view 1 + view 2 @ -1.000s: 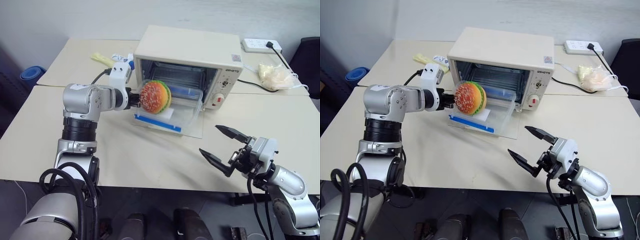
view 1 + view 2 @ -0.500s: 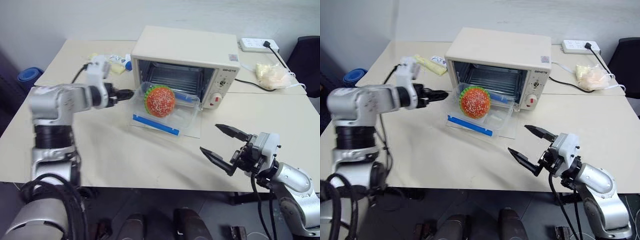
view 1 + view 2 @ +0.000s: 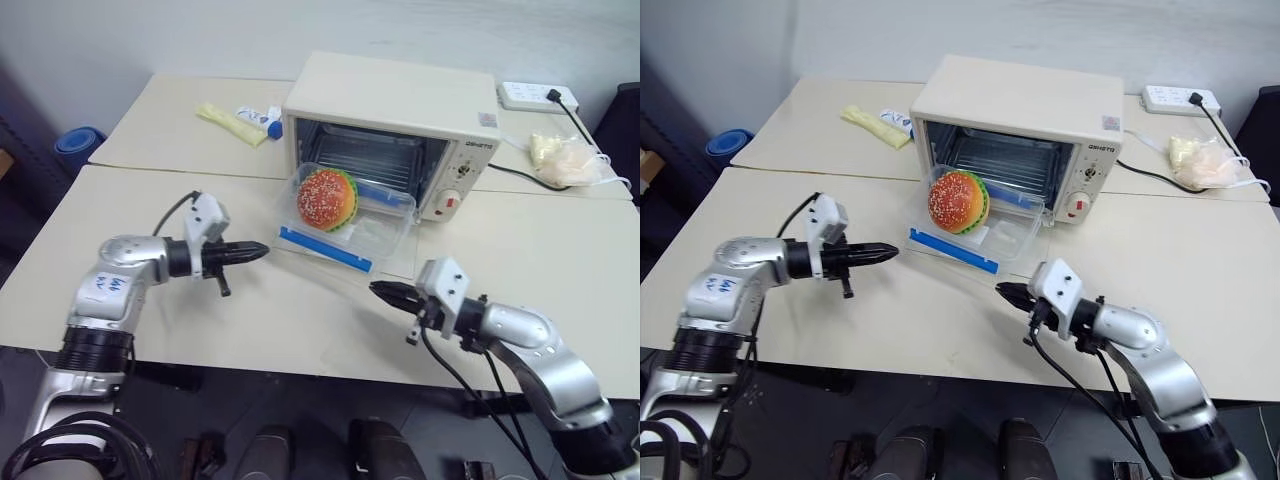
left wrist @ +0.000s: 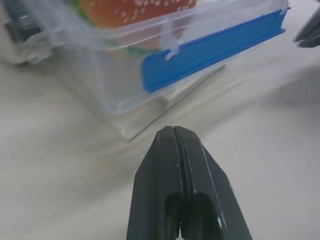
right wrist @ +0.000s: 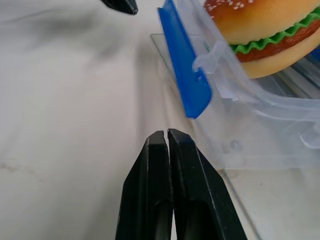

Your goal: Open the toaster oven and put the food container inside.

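A white power strip (image 3: 538,96) lies at the back right corner of the beige table (image 3: 250,310), a black cable (image 3: 520,172) running from it across the tabletop. Near the strip sits a crumpled yellowish plastic bag (image 3: 566,155). At the table's far left side lie a yellow packet (image 3: 230,122) and a small blue-and-white item (image 3: 262,117) just beside it. A blue round object (image 3: 78,146) sits on the floor beyond the table's left edge.

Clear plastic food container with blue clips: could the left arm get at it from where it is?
Probably yes: the shut left gripper points at the clear plastic food container across bare table, nothing between.
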